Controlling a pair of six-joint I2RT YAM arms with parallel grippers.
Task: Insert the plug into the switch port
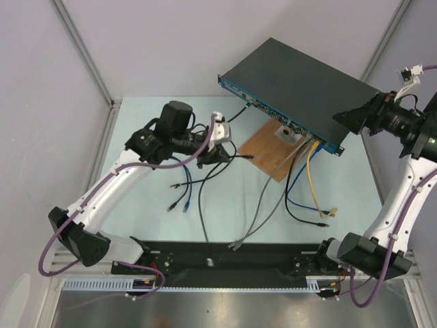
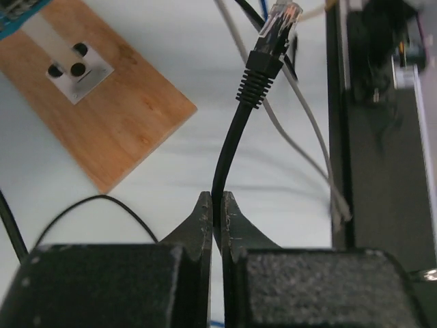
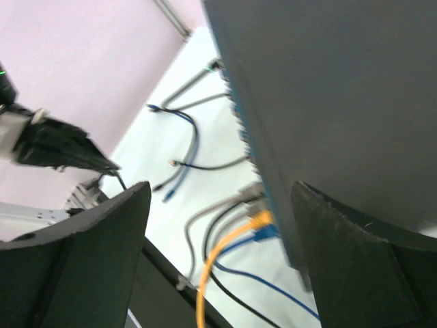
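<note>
The switch (image 1: pixel 300 78) is a flat black box lying at the back right, its blue front face (image 1: pixel 273 113) turned toward the table. My left gripper (image 1: pixel 229 154) is shut on a black cable a short way behind its clear plug (image 2: pixel 280 24). The plug (image 1: pixel 251 158) hangs over the table left of the switch, apart from the sockets. My right gripper (image 1: pixel 349 117) stands open at the switch's right end. In the right wrist view the switch (image 3: pixel 328 89) fills the upper right, its corner between the spread fingers (image 3: pixel 355 260).
A brown wooden board (image 1: pixel 270 154) with a metal plate lies in front of the switch. Yellow (image 1: pixel 313 181), blue, grey and black cables run from the sockets across the table. Loose cable ends (image 1: pixel 183 198) lie near the left arm. A black rail (image 1: pixel 225 263) lines the near edge.
</note>
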